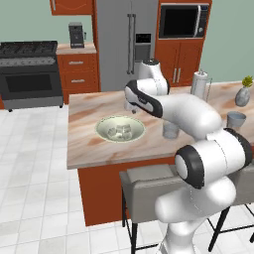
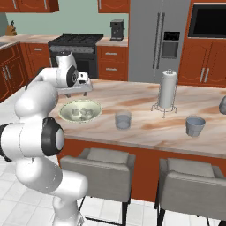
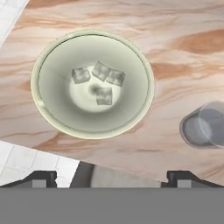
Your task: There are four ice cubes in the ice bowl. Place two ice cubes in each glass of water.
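Four ice cubes [image 3: 98,81] lie clustered at the bottom of the ice bowl [image 3: 52,111], three in a row touching or nearly so and the fourth just beside them at their 5 o'clock in the hand view. The bowl sits on the marbled counter [image 1: 84,144] near its front edge. The arm rises from the base, bends at the elbow and reaches forward over the counter, its wrist turned down so that the end effector [image 1: 133,108] hangs above the bowl's far rim, apart from it. Its fingers [image 3: 41,178] stand spread wide with nothing between them. One glass of water [image 2: 123,119] stands on the counter near the bowl, at 4 o'clock from it in the hand view; the other glass [image 2: 195,126] is well apart, farther along the counter, beyond a paper towel holder [image 2: 167,90].
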